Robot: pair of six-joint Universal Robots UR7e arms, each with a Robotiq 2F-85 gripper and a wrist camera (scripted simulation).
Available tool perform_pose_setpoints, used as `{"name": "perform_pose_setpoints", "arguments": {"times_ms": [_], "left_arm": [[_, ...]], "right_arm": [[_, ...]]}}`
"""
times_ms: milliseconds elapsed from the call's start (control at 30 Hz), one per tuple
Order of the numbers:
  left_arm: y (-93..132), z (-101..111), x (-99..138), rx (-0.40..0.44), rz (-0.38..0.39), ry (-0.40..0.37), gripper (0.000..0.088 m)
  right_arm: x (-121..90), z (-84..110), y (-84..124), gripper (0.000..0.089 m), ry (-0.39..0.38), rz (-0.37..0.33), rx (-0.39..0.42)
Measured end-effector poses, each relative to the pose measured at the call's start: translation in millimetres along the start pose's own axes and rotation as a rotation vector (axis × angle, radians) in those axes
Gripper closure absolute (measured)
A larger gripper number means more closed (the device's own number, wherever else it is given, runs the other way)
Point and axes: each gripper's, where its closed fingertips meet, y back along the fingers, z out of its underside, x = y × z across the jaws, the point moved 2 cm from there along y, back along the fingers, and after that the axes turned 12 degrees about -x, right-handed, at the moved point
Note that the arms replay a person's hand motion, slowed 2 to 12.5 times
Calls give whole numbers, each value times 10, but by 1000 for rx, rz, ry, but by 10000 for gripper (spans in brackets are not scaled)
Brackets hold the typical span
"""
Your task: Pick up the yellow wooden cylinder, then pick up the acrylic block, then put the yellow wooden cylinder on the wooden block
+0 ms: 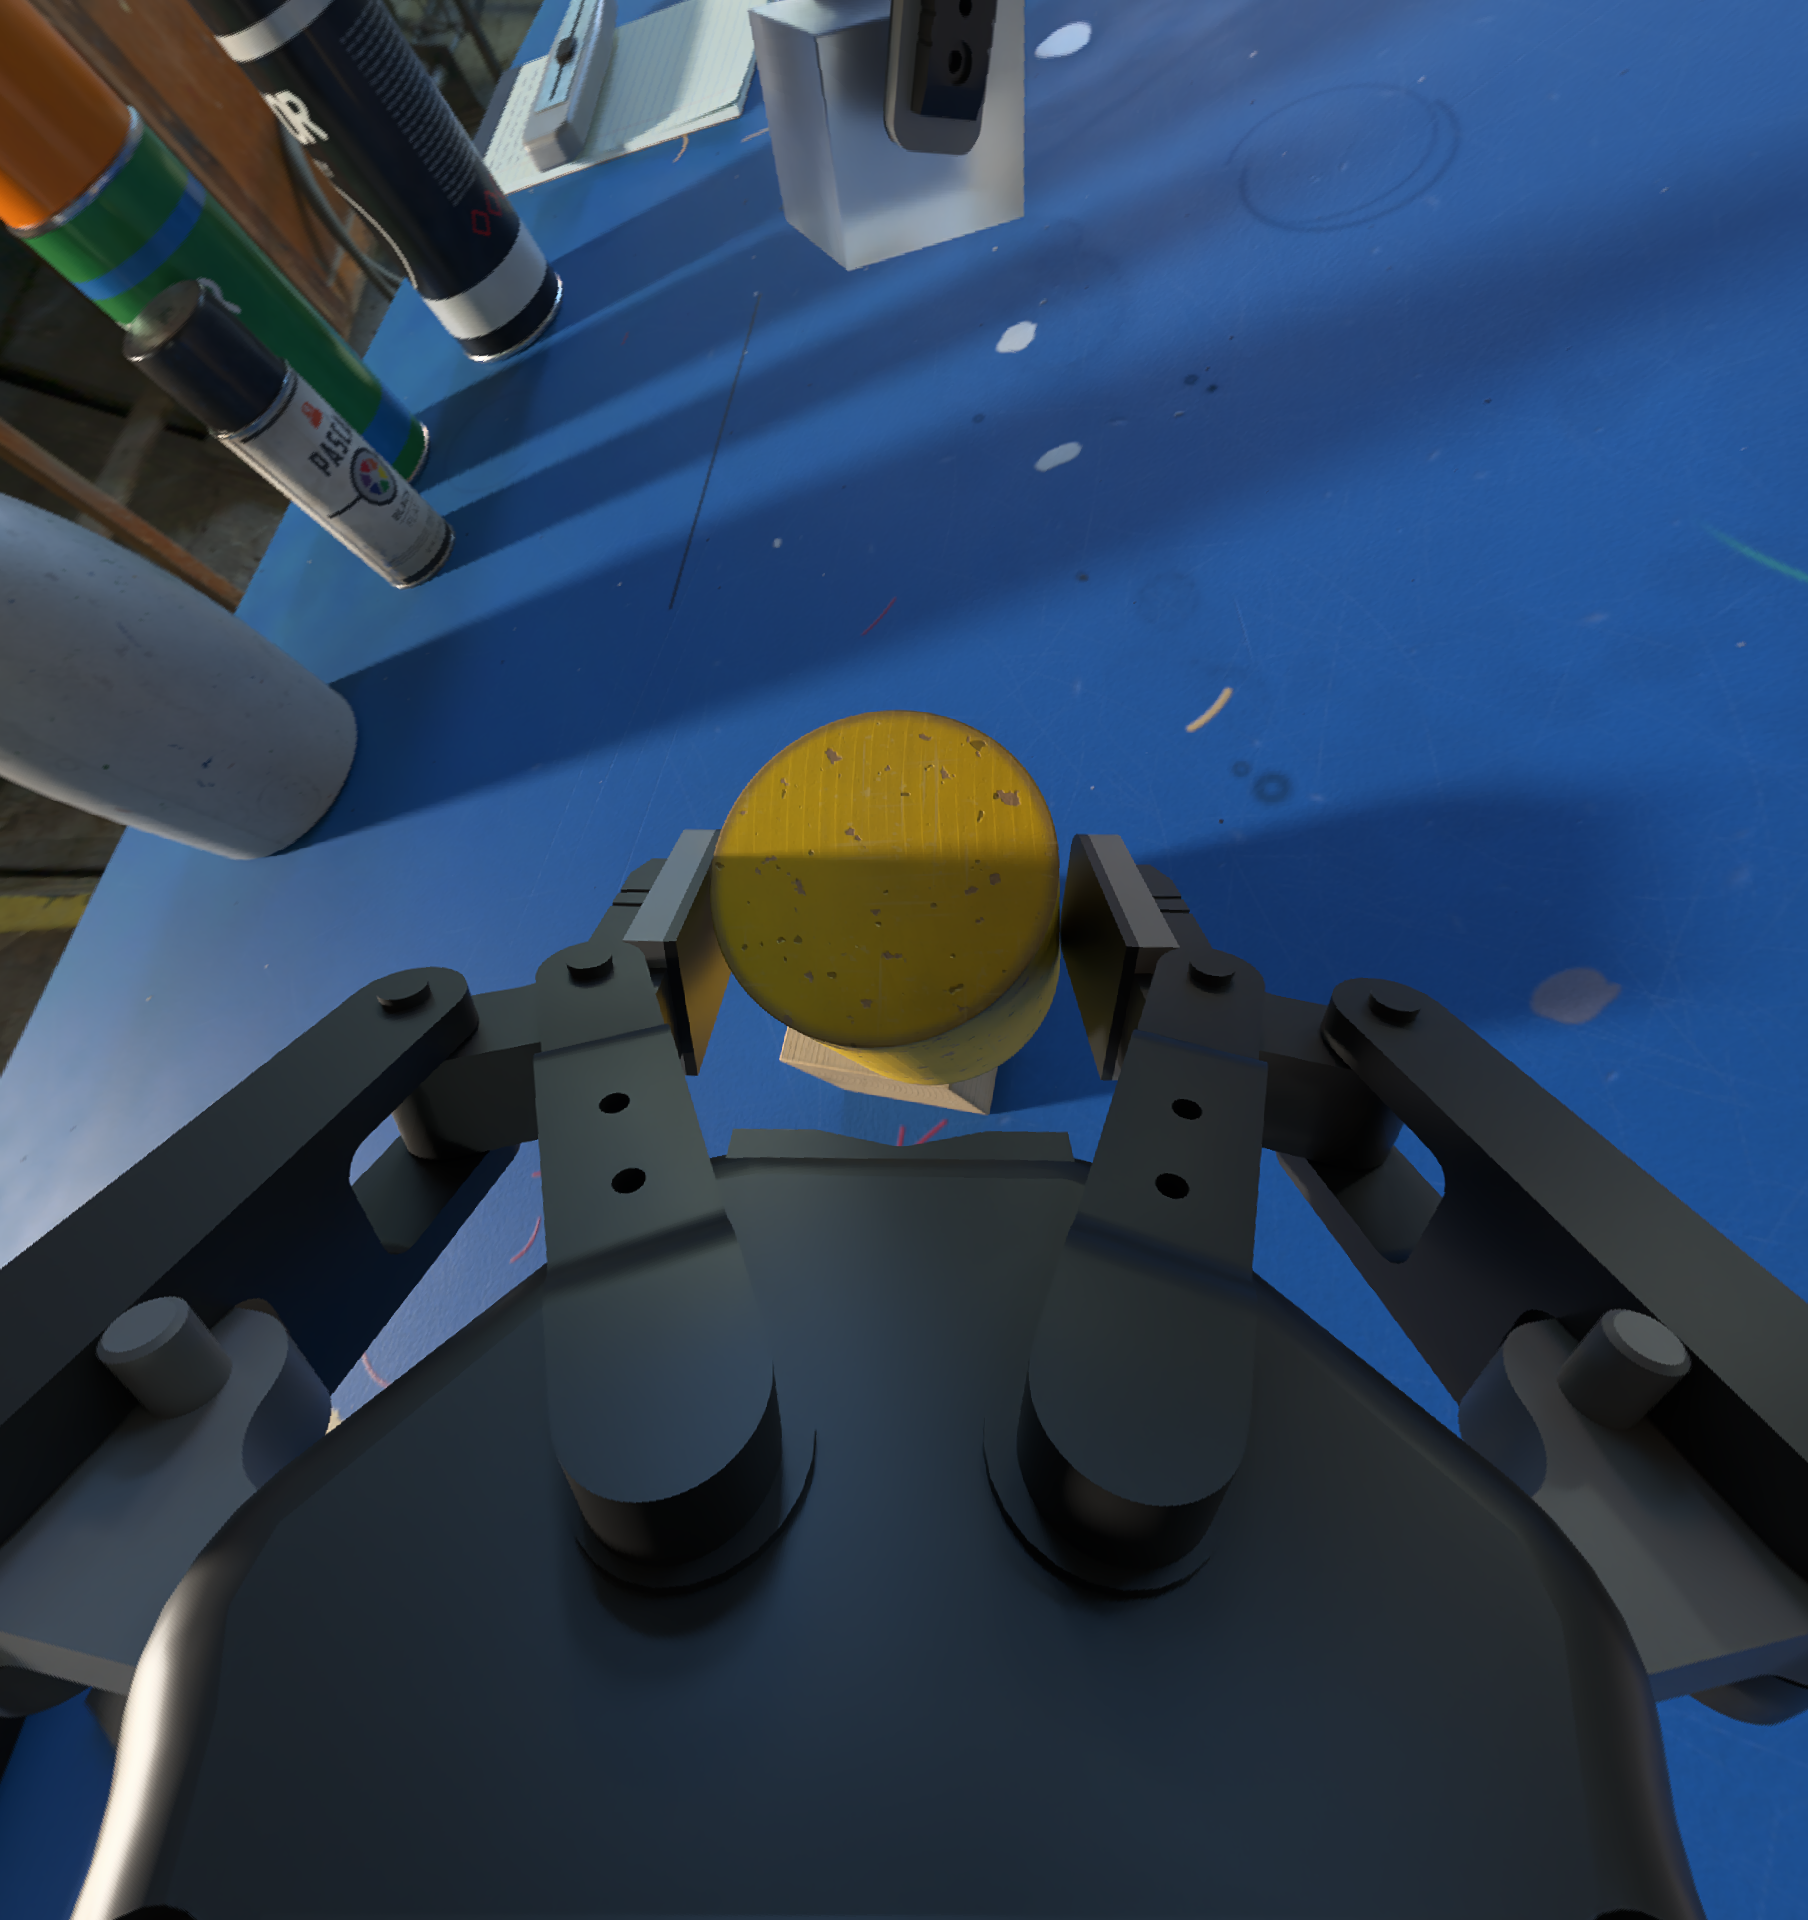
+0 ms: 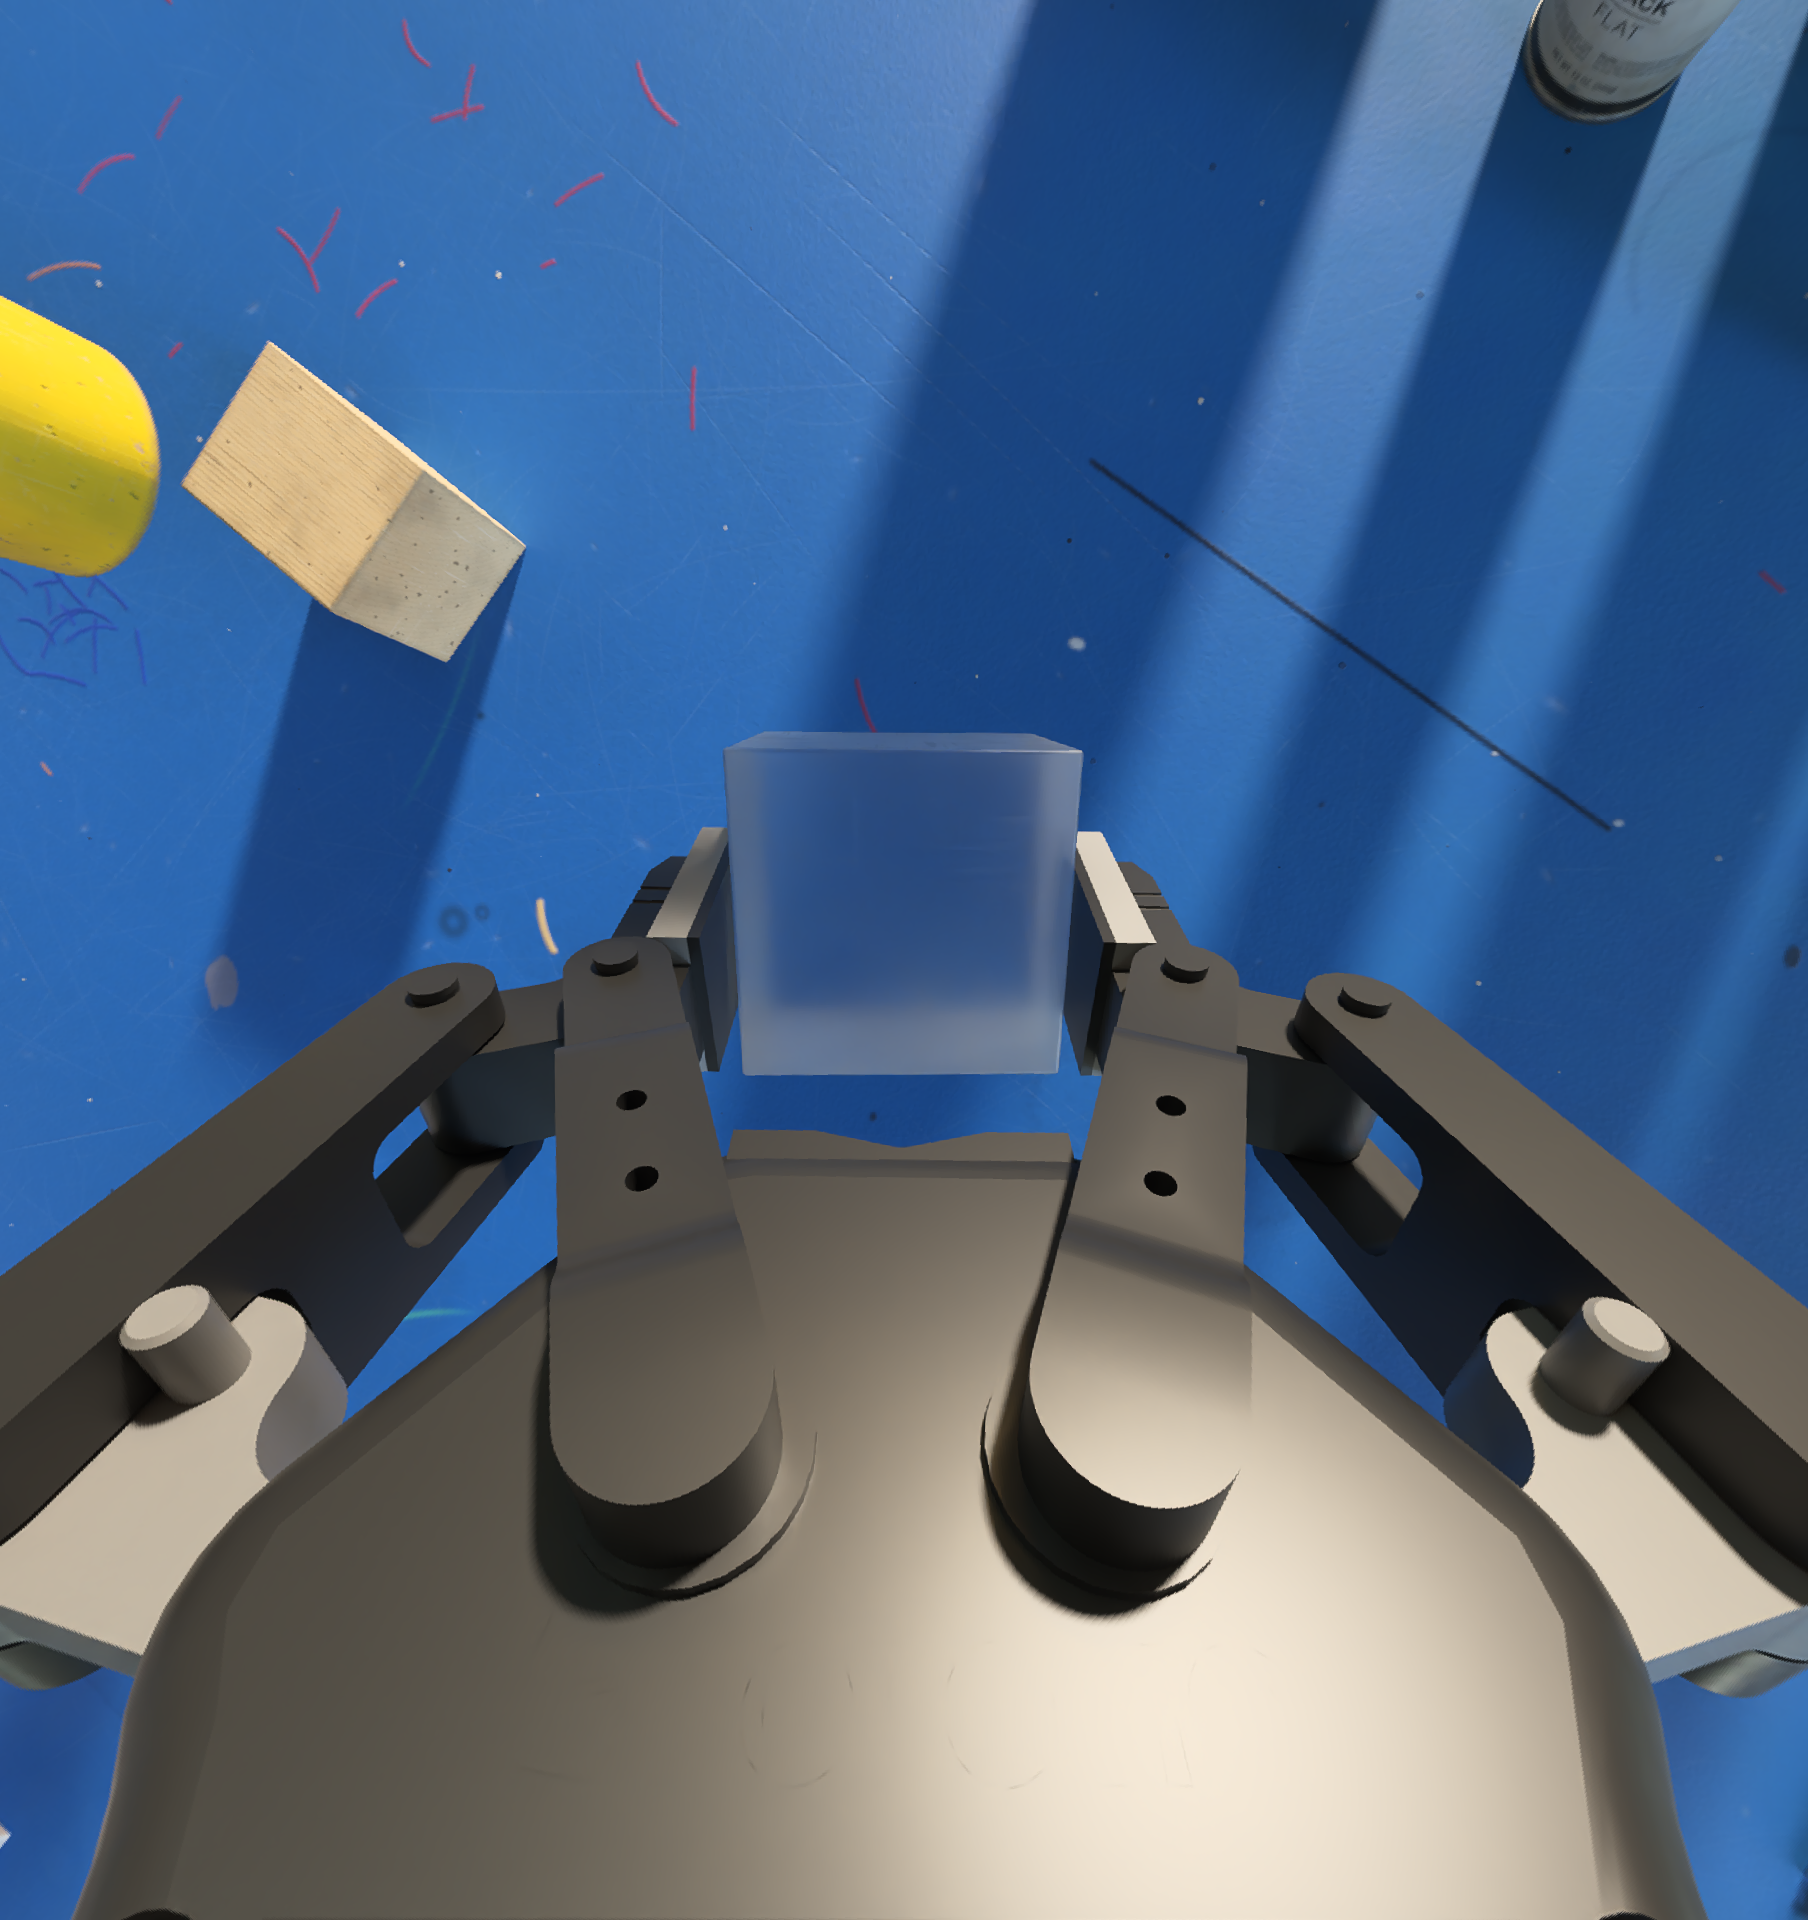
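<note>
Yellow cylinder (image 1: 884, 878) is clamped side-on by the left gripper (image 1: 884, 935), flat end up, held above the wooden block (image 1: 957, 1093), which peeks out just under it w/ its base on the blue worktop (image 1: 1399, 520). That line-up suits a straight drop onto the block. Right gripper (image 2: 900, 935) is closed on the clear acrylic block (image 2: 900, 904), lifted off the top, prob. to keep it out of the way. Spray cans (image 1: 339, 468) line the worktop's left edge.
</note>
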Motion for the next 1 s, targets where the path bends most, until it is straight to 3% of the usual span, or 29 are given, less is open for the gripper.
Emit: {"name": "perform_pose_setpoints", "arguments": {"times_ms": [233,1000], "left_arm": [[-65,-35,-22,27,84,-14,322],[-263,48,-108,-20,188,-52,322]], "right_arm": [[3,36,145,387,7,-3,46],[26,96,378,387,6,-2,127]]}}
